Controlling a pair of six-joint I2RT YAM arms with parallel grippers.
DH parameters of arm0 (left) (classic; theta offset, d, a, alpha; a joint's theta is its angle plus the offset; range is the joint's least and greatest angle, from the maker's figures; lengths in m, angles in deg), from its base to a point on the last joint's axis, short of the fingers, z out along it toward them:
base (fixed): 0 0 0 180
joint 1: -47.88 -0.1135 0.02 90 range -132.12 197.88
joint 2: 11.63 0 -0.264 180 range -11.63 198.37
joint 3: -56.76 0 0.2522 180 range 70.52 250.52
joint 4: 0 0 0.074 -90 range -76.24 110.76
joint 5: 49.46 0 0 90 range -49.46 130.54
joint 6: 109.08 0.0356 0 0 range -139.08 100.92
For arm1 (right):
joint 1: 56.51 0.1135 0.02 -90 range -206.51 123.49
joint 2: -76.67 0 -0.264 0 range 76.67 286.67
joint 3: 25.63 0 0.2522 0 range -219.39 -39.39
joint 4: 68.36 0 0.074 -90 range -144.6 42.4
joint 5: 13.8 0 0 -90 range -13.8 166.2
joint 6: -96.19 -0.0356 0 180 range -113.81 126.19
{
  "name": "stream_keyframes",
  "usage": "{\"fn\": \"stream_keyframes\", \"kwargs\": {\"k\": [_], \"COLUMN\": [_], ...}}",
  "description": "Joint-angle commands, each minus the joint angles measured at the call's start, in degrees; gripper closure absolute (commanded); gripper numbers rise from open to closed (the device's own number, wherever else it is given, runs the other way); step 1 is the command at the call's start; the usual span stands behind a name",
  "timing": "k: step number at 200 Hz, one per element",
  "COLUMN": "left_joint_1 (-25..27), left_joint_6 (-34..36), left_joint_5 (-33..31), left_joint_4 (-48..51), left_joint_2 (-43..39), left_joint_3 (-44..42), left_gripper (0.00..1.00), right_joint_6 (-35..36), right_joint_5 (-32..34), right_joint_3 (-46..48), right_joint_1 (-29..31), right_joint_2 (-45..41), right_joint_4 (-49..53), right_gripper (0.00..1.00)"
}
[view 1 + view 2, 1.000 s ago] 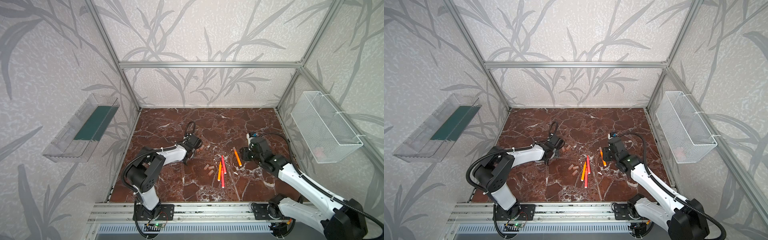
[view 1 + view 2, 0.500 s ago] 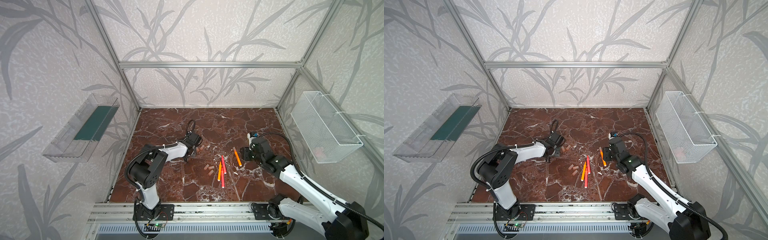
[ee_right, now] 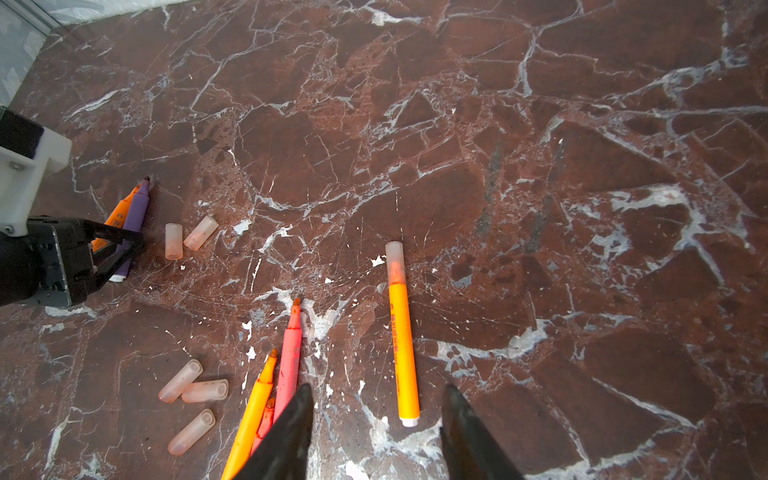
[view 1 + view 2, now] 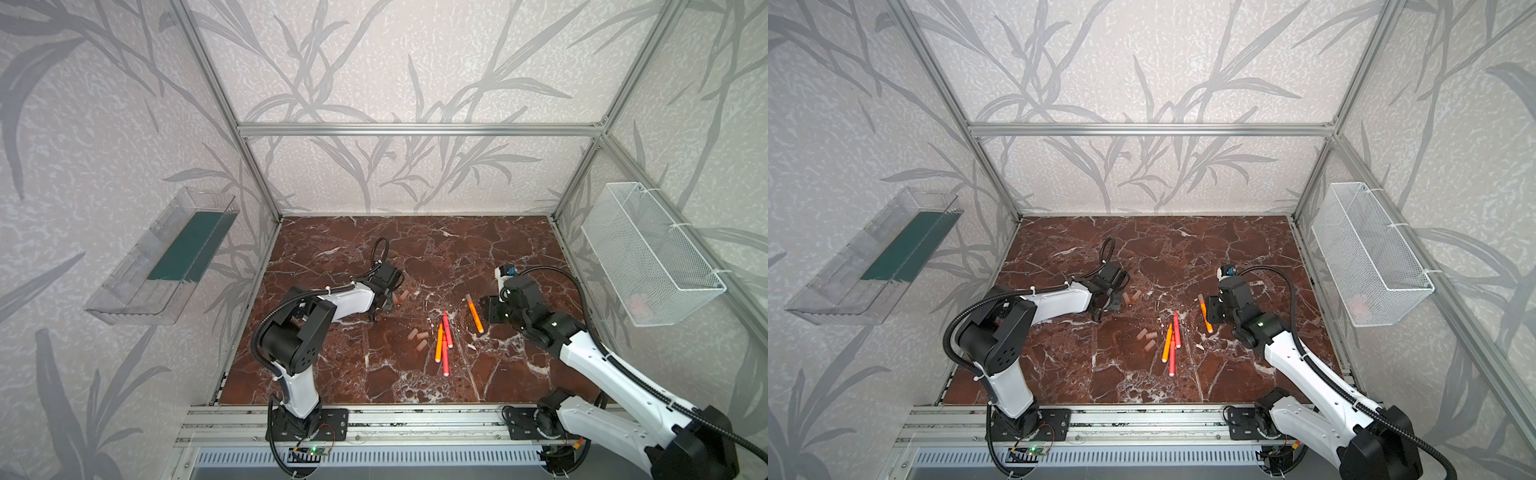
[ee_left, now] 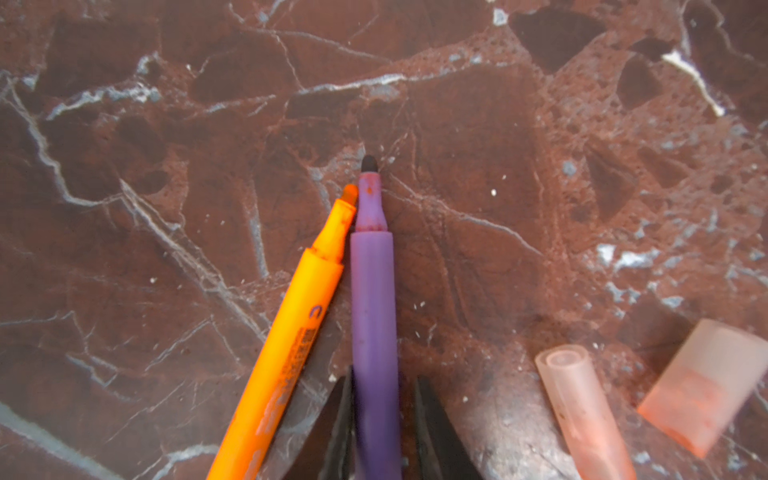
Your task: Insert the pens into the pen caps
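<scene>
Moved: left gripper [image 5: 383, 374] has narrowed around our purple pen [image 5: 372, 291].
Grip: we cannot tell if it's clamped.
Axis: pen runs straight out between jaws.
Caps: pen caps [image 5: 577, 399] just beside.
Right gripper [image 3: 377, 387]: wide, empty.

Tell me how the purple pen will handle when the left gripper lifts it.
The purple pen looks like a straight, slim plastic barrel: probably stiff and light. Round and smooth, it may roll on the marble or slip in the left gripper straddling it. The orange pen touching it will likely get nudged.
</scene>
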Motion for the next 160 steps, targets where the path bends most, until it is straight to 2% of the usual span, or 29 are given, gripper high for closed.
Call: {"fn": "stream_keyframes", "kwargs": {"k": [1,50,84,128,160], "left_joint_1": [-0.5,-0.5,-0.3,1.0,4.7], "left_joint_6": [-0.9,-0.7,-0.2,0.4,1.1], "left_joint_5": [1.0,2.5,4.4,7.2,7.0], "left_joint_4": [3.3,2.8,3.2,2.9,3.3], "left_joint_2": [2.8,0.5,-5.3,-16.9,-24.8], "left_joint_3": [-0.2,-1.0,-2.9,-7.5,-10.0], "left_gripper": [0.72,0.78,0.80,0.85,0.87], "right_joint_6": [-0.4,-0.7,-2.4,-8.2,-11.0], "right_joint_5": [-0.7,-1.0,-3.3,-15.3,-14.4], "right_joint_3": [0.5,1.0,2.6,9.6,11.0], "right_joint_1": [0.0,0.0,0.0,0.8,6.9], "right_joint_2": [-0.9,-1.8,-3.2,-4.7,-3.0], "right_joint_4": [-1.0,-1.4,-3.9,-20.9,-29.3], "right_gripper": [0.50,0.50,0.50,0.50,0.50]}}
